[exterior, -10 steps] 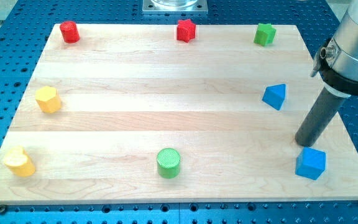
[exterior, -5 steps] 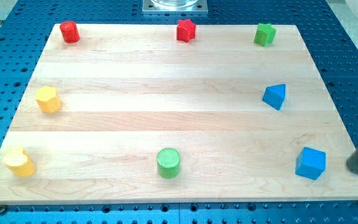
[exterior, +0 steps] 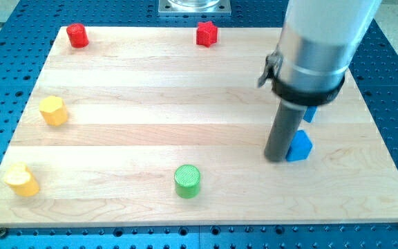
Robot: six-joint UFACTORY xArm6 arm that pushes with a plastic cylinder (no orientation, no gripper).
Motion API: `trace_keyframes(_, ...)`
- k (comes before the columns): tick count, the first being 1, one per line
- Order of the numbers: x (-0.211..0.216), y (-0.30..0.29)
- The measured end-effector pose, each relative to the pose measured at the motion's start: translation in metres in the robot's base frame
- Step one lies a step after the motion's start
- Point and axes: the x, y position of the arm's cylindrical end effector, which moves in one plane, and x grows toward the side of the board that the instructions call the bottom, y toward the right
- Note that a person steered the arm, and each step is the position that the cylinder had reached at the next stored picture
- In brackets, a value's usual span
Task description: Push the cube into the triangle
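The blue cube (exterior: pixel 300 146) sits right of the board's middle, in the lower half. My tip (exterior: pixel 276 158) stands on the board touching the cube's left side. The blue triangle (exterior: pixel 311 114) lies just above the cube; the arm hides most of it and only a small lower part shows. A narrow gap seems to lie between cube and triangle.
A wooden board (exterior: pixel 150 104) carries a red cylinder (exterior: pixel 78 34) and a red star (exterior: pixel 206 33) along the top, a yellow hexagon (exterior: pixel 53 111) and a yellow heart (exterior: pixel 21 180) at the left, and a green cylinder (exterior: pixel 187 180) at the bottom. The arm body (exterior: pixel 320 48) hides the upper right.
The cube has moved up and left from the lower right corner to just below the triangle. My tip went from the right edge to the cube's left side. The arm now hides the green block.
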Motion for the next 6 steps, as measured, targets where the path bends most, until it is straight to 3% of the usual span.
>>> trace_keyframes(1, -0.004, 0.018)
trace_keyframes(2, 0.032, 0.018)
trace_keyframes(4, -0.025, 0.040)
trace_keyframes(5, 0.012, 0.044)
trace_keyframes(6, -0.005, 0.093)
